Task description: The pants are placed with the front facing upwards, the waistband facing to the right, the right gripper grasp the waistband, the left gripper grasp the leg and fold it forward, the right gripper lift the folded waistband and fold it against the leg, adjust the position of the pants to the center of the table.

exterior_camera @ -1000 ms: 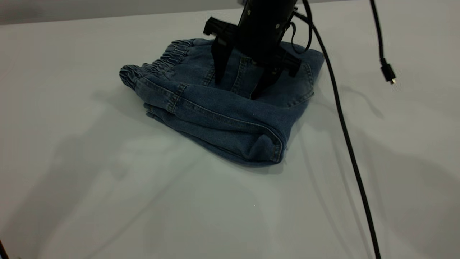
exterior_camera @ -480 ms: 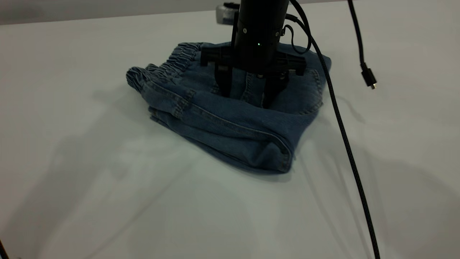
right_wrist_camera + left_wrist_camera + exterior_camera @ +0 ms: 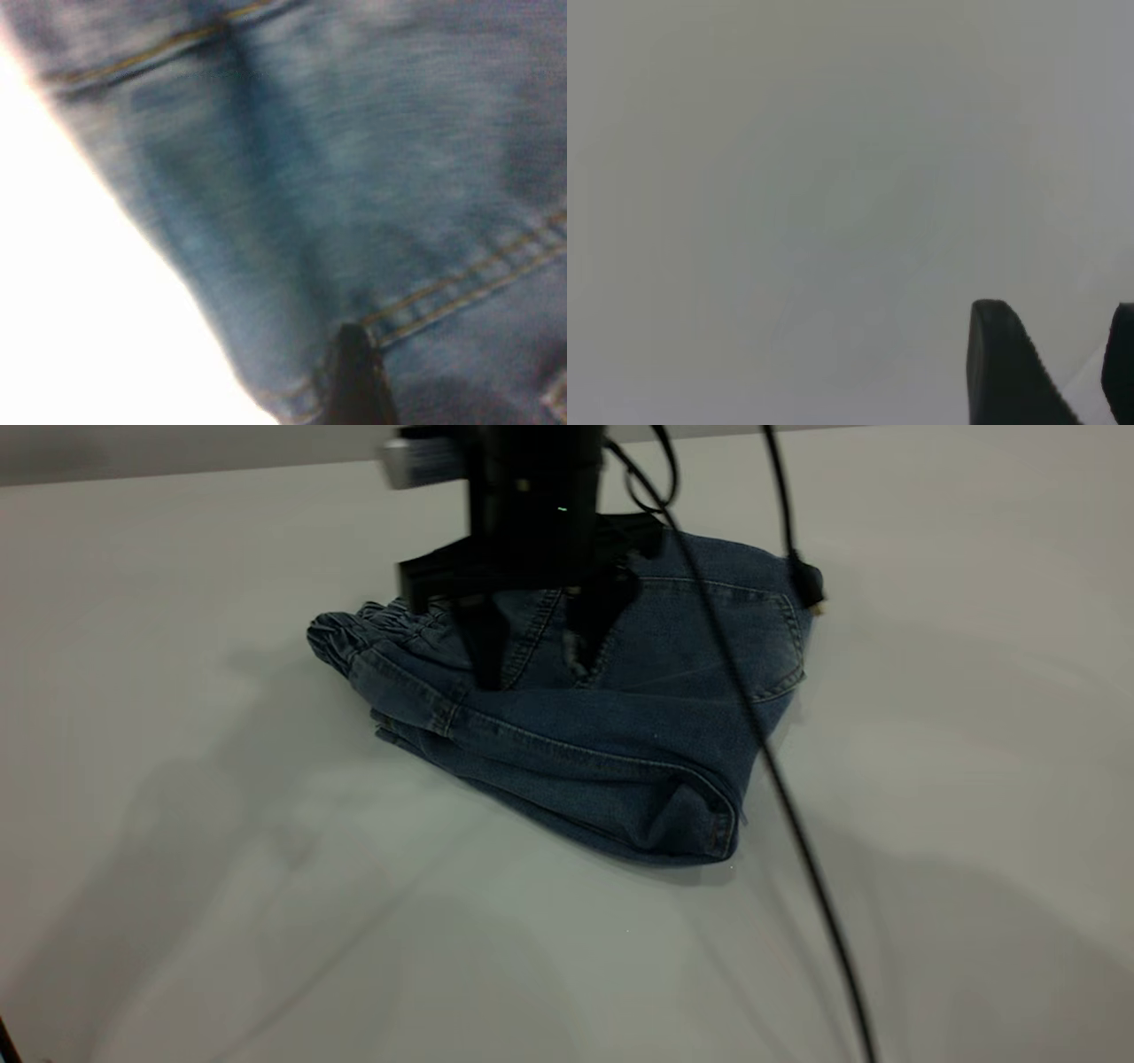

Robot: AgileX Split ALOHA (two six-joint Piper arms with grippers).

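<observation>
The right gripper (image 3: 540,651) presses spread, empty fingers onto the folded pants (image 3: 602,726) (probably to slide them centreward on the worktop (image 3: 177,824)); left gripper (image 3: 1050,367) hovers apart, fingers parted.

obstacle: cable (image 3: 780,797) crossing pants (image 3: 611,753) | free: bare table (image 3: 221,921) left, front

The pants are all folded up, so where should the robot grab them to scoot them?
Probably the thick folded edge of the pants nearest the camera, approached from above: the layers stack there, so one pinch should catch them all.
</observation>
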